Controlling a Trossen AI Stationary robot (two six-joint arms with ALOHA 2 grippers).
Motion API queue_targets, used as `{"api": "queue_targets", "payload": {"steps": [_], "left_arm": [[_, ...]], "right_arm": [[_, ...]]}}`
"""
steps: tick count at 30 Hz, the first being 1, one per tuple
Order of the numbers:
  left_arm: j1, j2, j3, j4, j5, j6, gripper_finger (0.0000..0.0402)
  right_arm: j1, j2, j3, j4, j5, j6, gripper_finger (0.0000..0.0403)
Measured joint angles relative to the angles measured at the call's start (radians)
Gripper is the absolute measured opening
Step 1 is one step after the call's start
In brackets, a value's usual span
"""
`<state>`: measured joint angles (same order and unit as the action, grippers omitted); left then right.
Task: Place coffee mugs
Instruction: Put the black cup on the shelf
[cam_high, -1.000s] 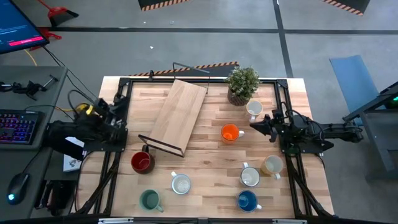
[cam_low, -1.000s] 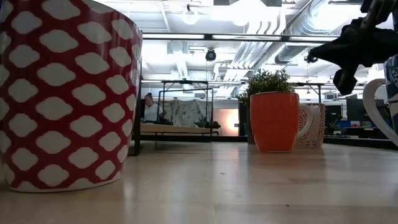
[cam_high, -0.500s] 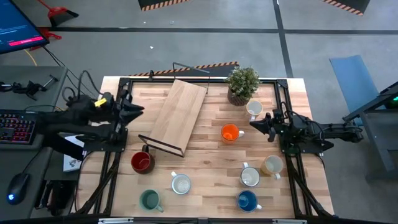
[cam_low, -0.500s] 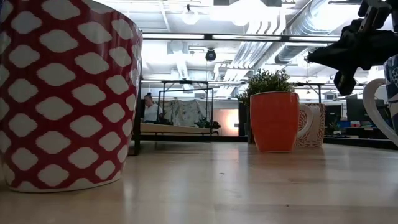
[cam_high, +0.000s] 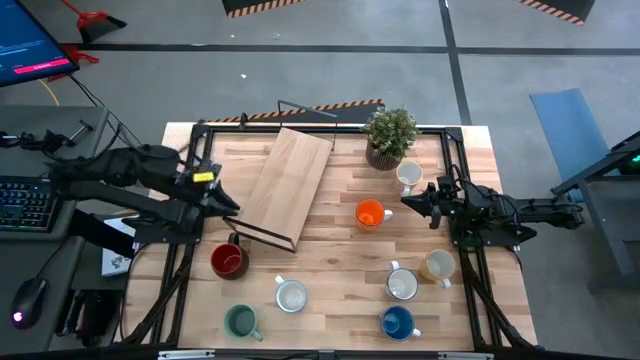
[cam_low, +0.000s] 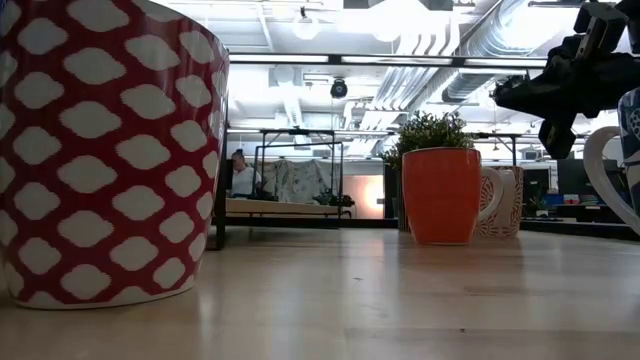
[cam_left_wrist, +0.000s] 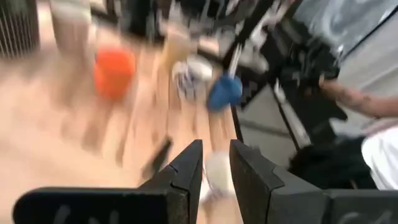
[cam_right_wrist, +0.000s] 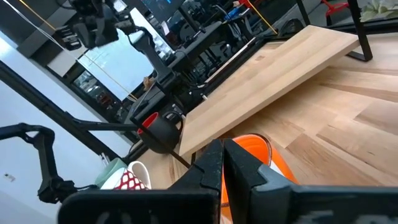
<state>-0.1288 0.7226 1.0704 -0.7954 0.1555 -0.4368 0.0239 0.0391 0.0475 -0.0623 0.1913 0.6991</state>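
Left claw (cam_high: 228, 203) hangs empty, fingers narrowly parted, above the tabletop (cam_high: 330, 255), just beside the tilted wooden board (cam_high: 284, 184); the dark red mug (cam_high: 228, 260) stands close below it. Descending carelessly could clip the board's wire stand. Right claw (cam_high: 408, 202), pinched closed, waits just beside the orange mug (cam_high: 371, 213).

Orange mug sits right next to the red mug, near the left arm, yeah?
No. In the high view the orange mug stands across the table from the red mug, near the right gripper, just below the potted plant. The red mug is the one near the left arm.
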Motion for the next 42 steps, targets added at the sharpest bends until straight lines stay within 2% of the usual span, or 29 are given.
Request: {"api": "queue_targets", "payload": {"steps": [4,14,22,26,34,42], "left_arm": [[-0.083,0.047,0.037,-0.112,0.001,-0.106,0.0071],[-0.324,0.106,0.037,-0.203,-0.007,-0.416,0.0071],[-0.458,0.170,0.037,-0.322,-0.170,-0.656,0.0071],[-0.482,0.236,0.037,-0.369,-0.204,-0.753,0.0071],[-0.530,0.400,0.036,-0.456,-0.192,-0.795,0.0071],[-0.541,0.556,0.036,-0.446,-0.186,-0.818,0.0071]], "right_arm": [[0.000,0.000,0.000,-0.001,0.000,0.000,0.0000],[0.000,0.000,0.000,-0.002,-0.006,-0.003,0.0000],[0.000,0.000,0.000,-0.003,-0.007,-0.077,0.0000],[0.000,0.000,0.000,-0.003,-0.007,-0.079,0.0000],[0.000,0.000,0.000,-0.003,-0.009,-0.098,0.0000],[0.000,0.000,0.000,-0.006,-0.038,-0.138,0.0000]]}}
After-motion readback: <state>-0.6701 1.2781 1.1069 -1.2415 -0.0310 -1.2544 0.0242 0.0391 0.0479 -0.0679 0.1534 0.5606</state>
